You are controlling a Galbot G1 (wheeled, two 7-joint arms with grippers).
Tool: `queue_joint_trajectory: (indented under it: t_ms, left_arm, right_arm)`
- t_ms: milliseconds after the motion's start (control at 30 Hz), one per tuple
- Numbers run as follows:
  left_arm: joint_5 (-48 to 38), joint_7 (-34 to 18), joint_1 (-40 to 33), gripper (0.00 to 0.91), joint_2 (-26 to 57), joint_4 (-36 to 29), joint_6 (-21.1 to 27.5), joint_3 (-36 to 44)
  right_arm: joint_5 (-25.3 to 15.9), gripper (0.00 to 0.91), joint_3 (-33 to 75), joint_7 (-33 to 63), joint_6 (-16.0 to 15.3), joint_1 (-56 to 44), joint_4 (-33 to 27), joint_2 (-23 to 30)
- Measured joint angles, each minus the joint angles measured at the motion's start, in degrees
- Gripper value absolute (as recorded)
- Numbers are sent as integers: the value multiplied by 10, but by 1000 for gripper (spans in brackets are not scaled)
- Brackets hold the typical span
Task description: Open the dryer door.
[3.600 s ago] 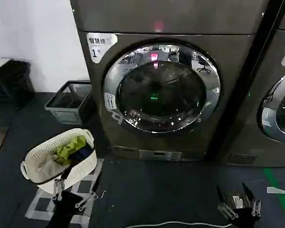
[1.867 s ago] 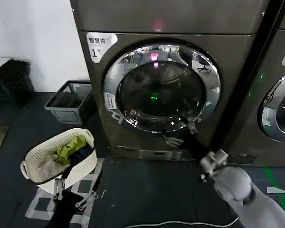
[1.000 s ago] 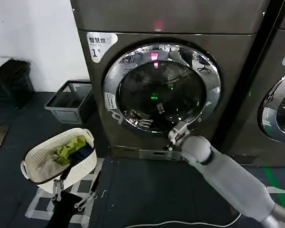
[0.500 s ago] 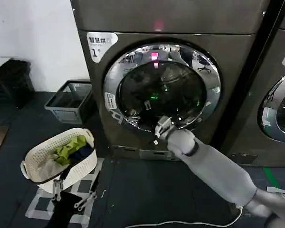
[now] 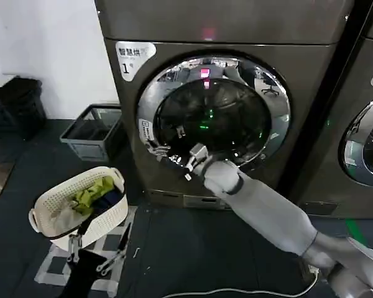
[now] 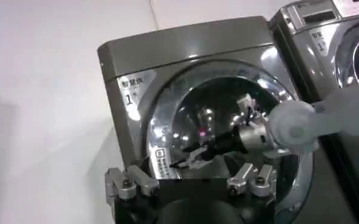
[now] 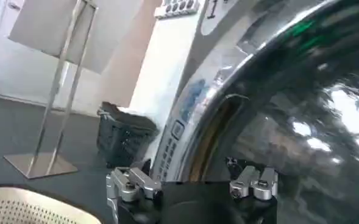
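- The room has a dark floor [image 5: 193, 248] along the bottom of the head view and a white wall [image 5: 43, 49] at upper left.
- The dryer [image 5: 224, 25], bronze-grey with a white label [image 5: 132, 57] reading "1", fills the centre and top; a second machine [image 5: 367, 112] stands at the right edge.
- The dryer door [image 5: 168, 81], a chrome ring around dark glass, sits mid-frame, still closed against the front.
- The right arm [image 5: 267, 208] reaches from lower right up to the door's lower left rim.
- A white laundry basket [image 5: 112, 214] with green cloth lies at lower left; a grey crate [image 5: 93, 133] stands behind it, by the wall.
- The right gripper [image 5: 177, 155] is at the door's lower left rim, jaws spread in the right wrist view [image 7: 191, 182].
- The left gripper [image 5: 98, 256] hangs low at bottom left by the basket, jaws spread.
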Motion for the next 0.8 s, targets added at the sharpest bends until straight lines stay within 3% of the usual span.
queue_joint_trajectory:
  t_ms: [400, 800]
  left_arm:
    - [-2, 0, -1, 907, 1, -2, 0, -2]
    - [-4, 0, -4, 907, 2, -1, 2, -4]
  right_arm:
    - [30, 907, -9, -47, 1, 13, -23, 12]
    - [65, 907, -14, -126, 17, 4, 26, -31]
